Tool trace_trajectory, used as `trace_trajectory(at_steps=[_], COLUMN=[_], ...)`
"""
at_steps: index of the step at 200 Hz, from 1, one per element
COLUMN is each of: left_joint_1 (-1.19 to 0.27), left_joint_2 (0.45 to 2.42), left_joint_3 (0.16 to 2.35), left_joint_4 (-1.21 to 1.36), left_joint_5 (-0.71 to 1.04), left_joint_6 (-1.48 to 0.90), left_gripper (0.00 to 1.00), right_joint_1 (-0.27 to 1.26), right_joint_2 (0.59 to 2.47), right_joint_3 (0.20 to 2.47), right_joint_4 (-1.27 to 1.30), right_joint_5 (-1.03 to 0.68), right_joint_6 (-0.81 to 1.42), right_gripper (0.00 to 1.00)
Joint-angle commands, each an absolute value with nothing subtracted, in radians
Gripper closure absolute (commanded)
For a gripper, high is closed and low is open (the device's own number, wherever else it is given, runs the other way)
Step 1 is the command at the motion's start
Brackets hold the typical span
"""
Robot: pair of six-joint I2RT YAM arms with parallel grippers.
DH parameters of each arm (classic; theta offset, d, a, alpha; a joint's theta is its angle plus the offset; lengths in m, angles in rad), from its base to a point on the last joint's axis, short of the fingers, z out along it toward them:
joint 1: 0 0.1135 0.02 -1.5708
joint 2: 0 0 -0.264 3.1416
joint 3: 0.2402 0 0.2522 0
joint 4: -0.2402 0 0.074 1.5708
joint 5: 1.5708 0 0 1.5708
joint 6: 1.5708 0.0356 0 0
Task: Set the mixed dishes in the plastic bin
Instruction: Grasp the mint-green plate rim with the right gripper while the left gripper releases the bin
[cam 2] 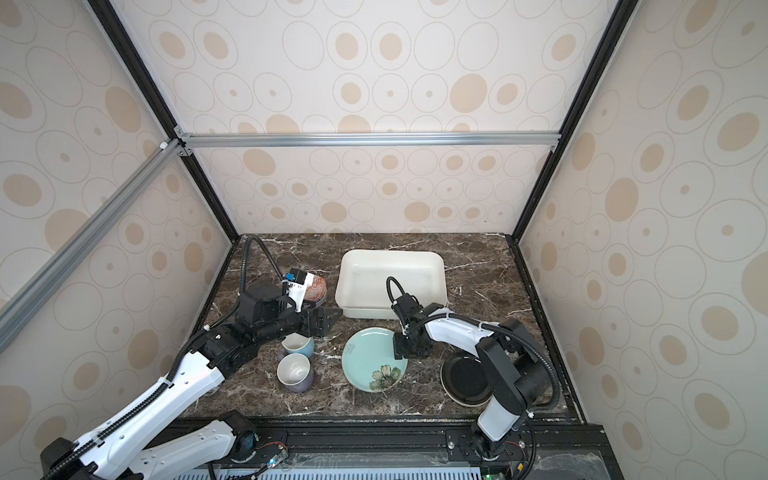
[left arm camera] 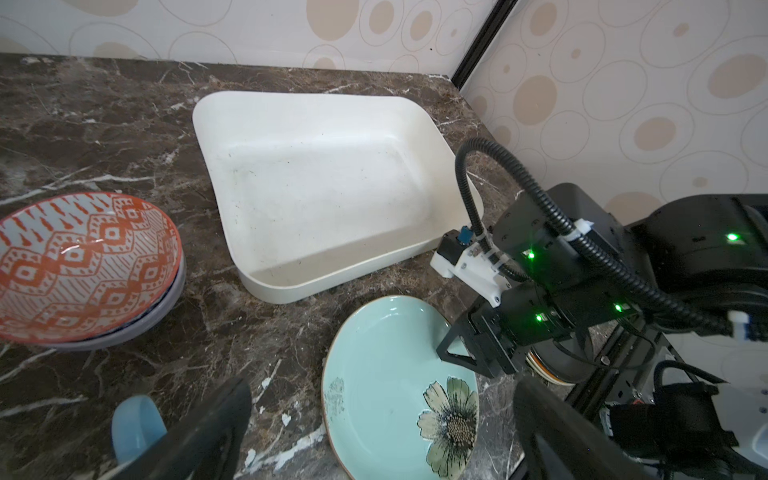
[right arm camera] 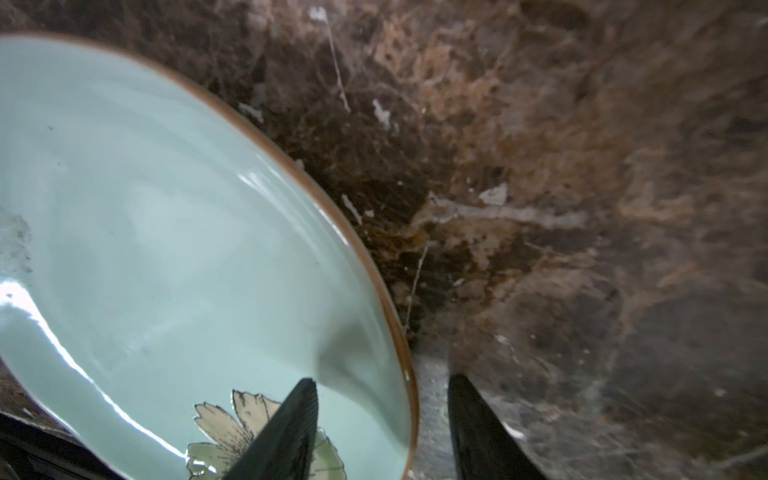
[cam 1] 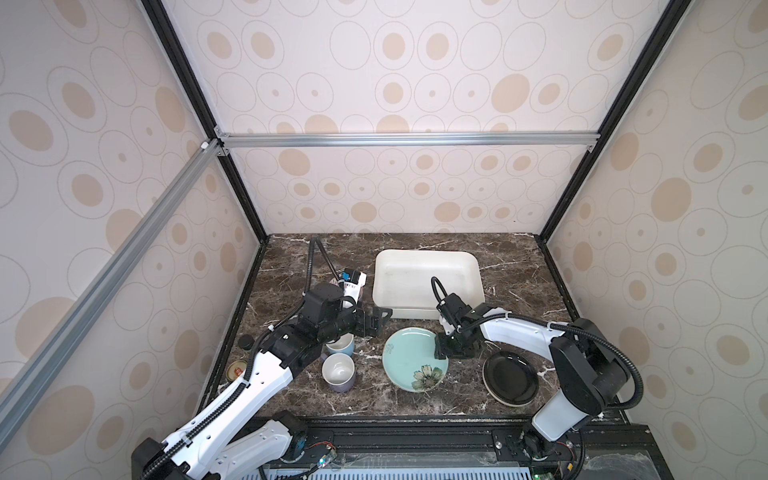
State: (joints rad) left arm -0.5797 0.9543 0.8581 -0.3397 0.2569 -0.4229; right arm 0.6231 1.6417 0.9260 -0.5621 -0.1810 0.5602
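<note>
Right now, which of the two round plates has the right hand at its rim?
The teal flower-painted ceramic plate: the right hand straddles its rim, jaws apart. The smaller black plate with a cream rim lies apart from the hand.

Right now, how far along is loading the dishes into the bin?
Nothing is done: the plastic bin is empty. In hand: the right tool straddles the rim of the teal plate, not closed; the left tool is open, empty. Remaining: blue mug, lavender mug, orange bowls, black plate.
</note>
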Motion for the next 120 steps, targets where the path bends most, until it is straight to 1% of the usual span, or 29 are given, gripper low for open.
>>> trace_trajectory(at_steps=[1, 19, 28, 45, 72, 79, 97, 120], left_joint_1=[-0.585, -0.585, -0.585, -0.585, -0.585, -0.585, -0.585, -0.584], left_joint_2=[0.929, 0.946, 0.956, 0.97, 0.974, 0.975, 0.973, 0.971], left_joint_3=[0.85, 0.848, 0.849, 0.846, 0.838, 0.835, 0.832, 0.833], left_joint_4=[-0.407, -0.414, -0.414, -0.403, -0.388, -0.39, -0.394, -0.402], left_joint_5=[0.265, 0.262, 0.263, 0.266, 0.267, 0.268, 0.259, 0.248], left_joint_6=[-0.399, -0.393, -0.392, -0.391, -0.389, -0.389, -0.383, -0.376], left_gripper=[0.01, 0.01, 0.01, 0.01, 0.01, 0.01, 0.01, 0.01], right_joint_1=[0.63, 0.63, 0.63, 0.63, 0.629, 0.63, 0.629, 0.63], right_joint_2=[1.656, 1.672, 1.683, 1.716, 1.758, 1.765, 1.772, 1.761], right_joint_3=[0.899, 0.896, 0.896, 0.904, 0.906, 0.907, 0.91, 0.926], right_joint_4=[-0.504, -0.496, -0.502, -0.516, -0.515, -0.514, -0.516, -0.535], right_joint_5=[-0.226, -0.229, -0.222, -0.212, -0.216, -0.219, -0.222, -0.227], right_joint_6=[0.608, 0.614, 0.613, 0.609, 0.607, 0.607, 0.599, 0.574], right_gripper=[0.48, 0.53, 0.57, 0.68, 0.89, 0.94, 1.0, 1.0])
